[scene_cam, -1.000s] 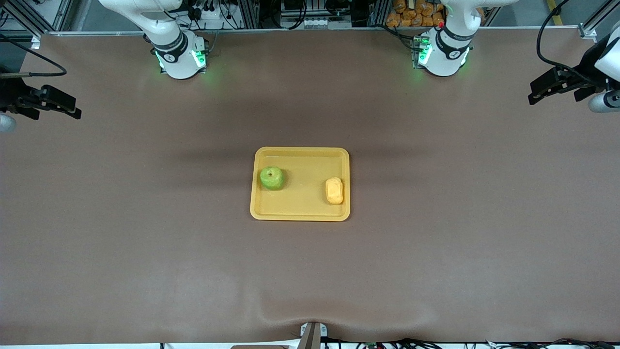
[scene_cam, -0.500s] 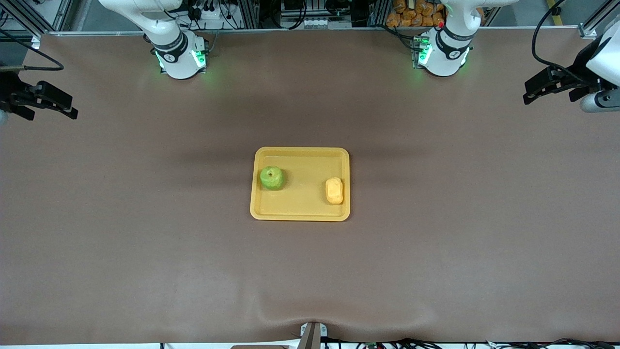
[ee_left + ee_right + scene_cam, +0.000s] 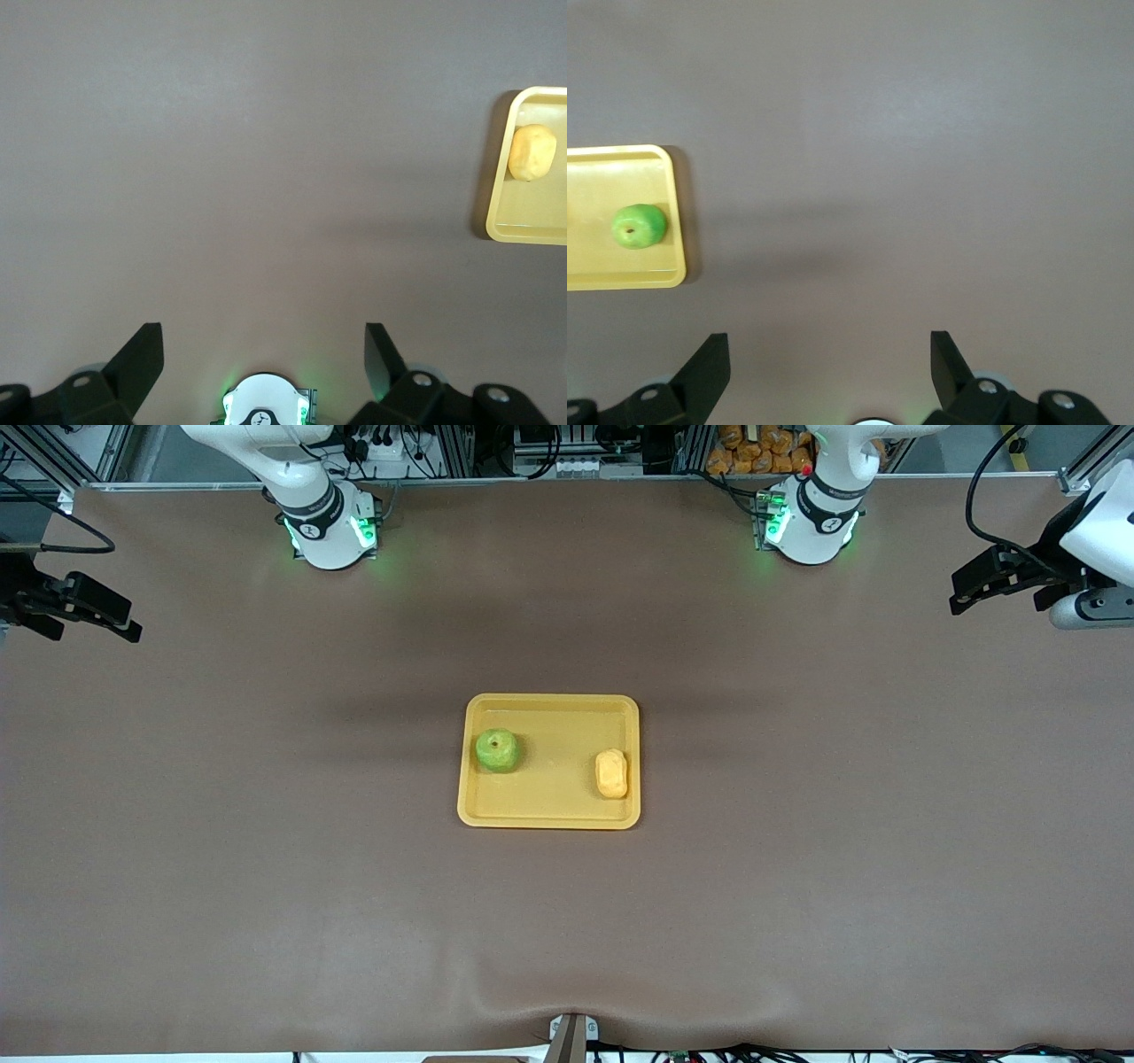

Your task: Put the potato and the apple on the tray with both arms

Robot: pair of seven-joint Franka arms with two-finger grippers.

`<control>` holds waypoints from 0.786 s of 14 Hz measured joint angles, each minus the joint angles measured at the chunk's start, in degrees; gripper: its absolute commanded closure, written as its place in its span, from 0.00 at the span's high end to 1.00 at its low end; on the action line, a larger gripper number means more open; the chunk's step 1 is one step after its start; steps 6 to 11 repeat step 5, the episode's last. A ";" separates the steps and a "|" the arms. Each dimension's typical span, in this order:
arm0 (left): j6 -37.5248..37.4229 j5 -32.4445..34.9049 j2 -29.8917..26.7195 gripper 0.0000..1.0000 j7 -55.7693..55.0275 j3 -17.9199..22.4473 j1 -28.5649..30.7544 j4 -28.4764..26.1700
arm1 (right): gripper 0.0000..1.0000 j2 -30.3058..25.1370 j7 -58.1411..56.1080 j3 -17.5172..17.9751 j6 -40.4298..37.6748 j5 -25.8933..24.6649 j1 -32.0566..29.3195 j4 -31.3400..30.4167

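The flat rectangular yellow-orange plastic tray (image 3: 548,806) sits mid-way along the brown matte surface (image 3: 266,868), with the round bright green apple (image 3: 497,750) on its right-arm end and the oblong yellow-orange potato (image 3: 611,772) on its left-arm end, well apart from each other. The black two-finger left end effector (image 3: 264,352) hangs spread wide and empty over the left arm's end of the surface. The matching right end effector (image 3: 830,352) does the same over the right arm's end, though it's half cut off in the front view, so that one's probably best judged from its wrist view.
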 measured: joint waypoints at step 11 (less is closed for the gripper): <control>-0.37 0.00 0.00 1.00 0.00 -0.01 0.00 0.00 | 1.00 0.03 0.44 0.13 -0.03 5.64 0.19 0.00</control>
